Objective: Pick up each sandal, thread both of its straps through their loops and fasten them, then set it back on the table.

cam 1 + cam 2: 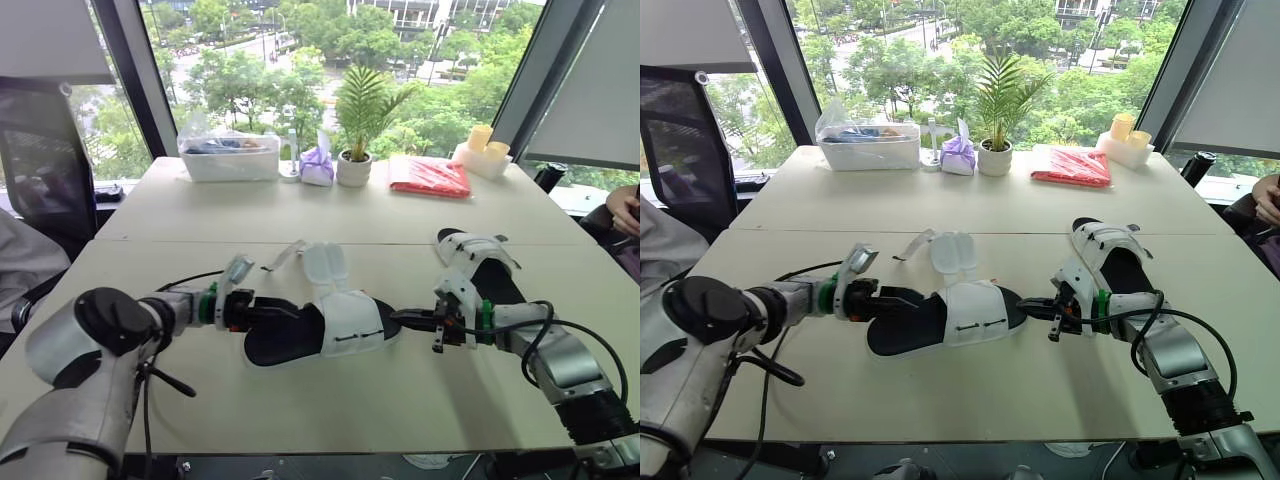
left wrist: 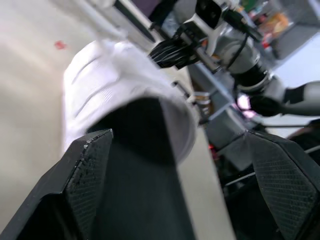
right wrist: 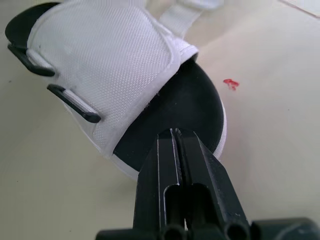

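Observation:
A sandal point(image 1: 330, 322) with a black sole and white upper lies mid-table, its two white straps point(image 1: 325, 265) undone and spread on the table behind it. My left gripper point(image 1: 250, 310) is at its heel, open, its fingers point(image 2: 85, 185) wide apart with the black heel between them. From the other side, my right gripper point(image 3: 175, 134) is shut with nothing in it, its tip resting on the black insole at the toe. A second sandal point(image 1: 482, 265) lies flat to the right, just behind my right forearm.
Along the far edge by the window stand a clear plastic box point(image 1: 228, 155), a purple bag point(image 1: 317, 167), a potted plant point(image 1: 353, 165), a red packet point(image 1: 430, 177) and yellow rolls point(image 1: 482, 140). A person's hand point(image 1: 625, 210) is at the right edge.

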Motion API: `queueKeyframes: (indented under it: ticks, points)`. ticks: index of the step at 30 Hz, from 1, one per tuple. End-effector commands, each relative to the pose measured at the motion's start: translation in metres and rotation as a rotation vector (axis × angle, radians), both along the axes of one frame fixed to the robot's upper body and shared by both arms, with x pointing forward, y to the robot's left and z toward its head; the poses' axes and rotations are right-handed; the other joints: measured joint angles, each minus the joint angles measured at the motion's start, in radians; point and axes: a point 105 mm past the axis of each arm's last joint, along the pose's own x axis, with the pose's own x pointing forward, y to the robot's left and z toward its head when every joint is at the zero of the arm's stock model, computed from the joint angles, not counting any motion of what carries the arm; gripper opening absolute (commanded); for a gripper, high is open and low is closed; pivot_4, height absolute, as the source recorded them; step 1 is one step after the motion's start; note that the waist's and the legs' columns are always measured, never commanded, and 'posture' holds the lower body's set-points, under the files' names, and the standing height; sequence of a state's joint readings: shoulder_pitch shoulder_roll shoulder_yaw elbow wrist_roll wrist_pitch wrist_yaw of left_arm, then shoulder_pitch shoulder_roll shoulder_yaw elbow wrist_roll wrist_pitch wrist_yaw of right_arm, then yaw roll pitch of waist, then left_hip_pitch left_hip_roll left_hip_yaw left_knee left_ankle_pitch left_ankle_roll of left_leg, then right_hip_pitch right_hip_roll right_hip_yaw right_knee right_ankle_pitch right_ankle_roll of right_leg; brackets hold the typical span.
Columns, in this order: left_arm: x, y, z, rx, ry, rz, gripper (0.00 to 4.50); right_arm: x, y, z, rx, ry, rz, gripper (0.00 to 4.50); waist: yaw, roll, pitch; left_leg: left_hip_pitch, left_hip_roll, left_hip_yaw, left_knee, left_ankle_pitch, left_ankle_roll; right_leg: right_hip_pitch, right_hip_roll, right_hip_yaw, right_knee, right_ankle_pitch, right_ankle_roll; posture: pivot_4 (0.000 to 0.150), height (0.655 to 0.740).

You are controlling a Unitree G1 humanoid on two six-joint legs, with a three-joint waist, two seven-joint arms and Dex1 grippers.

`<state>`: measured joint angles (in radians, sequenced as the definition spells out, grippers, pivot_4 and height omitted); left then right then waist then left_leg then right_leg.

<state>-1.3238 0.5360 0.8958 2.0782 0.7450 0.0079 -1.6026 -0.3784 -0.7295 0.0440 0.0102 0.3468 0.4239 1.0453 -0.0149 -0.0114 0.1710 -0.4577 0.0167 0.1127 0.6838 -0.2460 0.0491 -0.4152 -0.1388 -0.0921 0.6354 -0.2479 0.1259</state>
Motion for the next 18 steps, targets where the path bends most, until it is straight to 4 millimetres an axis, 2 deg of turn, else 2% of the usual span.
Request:
queueKeyframes:
  ticks: [1, 3, 6, 11, 13, 15, 17, 18]
  points:
    - [0.005, -0.015, 0.003, -0.012, -0.141, 0.001, 4.44, -0.001, -0.010, 0.020, 0.011, -0.064, -0.047, 0.00, -0.001, 0.000, 0.000, 0.000, 0.000, 0.000, 0.000, 0.000, 0.000, 0.000, 0.000, 0.000, 0.000, 0.000, 0.000, 0.150, 0.7400]
    - [0.010, -0.011, 0.006, 0.001, -0.231, 0.040, 4.44, -0.002, -0.013, 0.025, 0.019, -0.078, -0.069, 0.00, -0.001, 0.000, 0.000, 0.000, 0.000, 0.000, 0.000, 0.001, -0.001, -0.001, 0.000, 0.000, 0.000, 0.000, 0.000, 0.150, 0.7400]
    - [0.029, 0.015, 0.018, 0.042, -0.415, 0.220, 4.44, -0.005, -0.017, 0.024, 0.023, -0.080, -0.098, 0.00, -0.004, 0.000, 0.000, 0.000, 0.000, 0.001, 0.000, 0.002, -0.003, -0.003, 0.000, 0.000, 0.002, 0.000, 0.000, 0.150, 0.7400]
    - [0.072, 0.064, 0.059, 0.182, -0.786, 0.686, 4.44, -0.007, -0.021, 0.020, 0.054, -0.076, -0.146, 0.00, 0.000, 0.000, 0.000, 0.000, 0.001, 0.002, -0.001, 0.001, -0.003, -0.007, -0.002, 0.000, 0.011, 0.000, 0.000, 0.150, 0.7400]
    - [0.082, 0.073, 0.073, 0.222, -0.925, 0.842, 4.44, -0.006, -0.020, 0.019, 0.067, -0.074, -0.156, 0.00, 0.010, 0.000, 0.000, 0.000, 0.000, 0.002, -0.001, 0.001, -0.002, -0.008, -0.005, 0.000, 0.011, 0.000, 0.000, 0.150, 0.7400]
    - [0.087, 0.075, 0.078, 0.256, -0.988, 0.931, 4.44, -0.005, -0.017, 0.018, 0.078, -0.072, -0.158, 0.00, 0.020, -0.001, 0.000, 0.000, -0.002, 0.003, 0.000, -0.001, 0.002, -0.008, -0.009, -0.001, 0.012, 0.000, 0.000, 0.150, 0.7400]
    - [0.102, 0.096, 0.083, 0.343, -1.038, 1.180, 4.44, -0.004, -0.013, 0.017, 0.089, -0.069, -0.158, 0.00, 0.026, -0.001, 0.000, 0.000, -0.003, 0.004, 0.000, -0.001, 0.002, -0.007, -0.011, -0.003, 0.012, 0.000, 0.000, 0.150, 0.7400]
    - [0.110, 0.112, 0.087, 0.371, -1.025, 1.352, 4.44, -0.002, -0.012, 0.016, 0.092, -0.068, -0.158, 0.00, 0.028, -0.001, 0.000, 0.000, -0.004, 0.005, 0.001, -0.001, 0.003, -0.007, -0.011, -0.003, 0.012, 0.000, 0.000, 0.150, 0.7400]
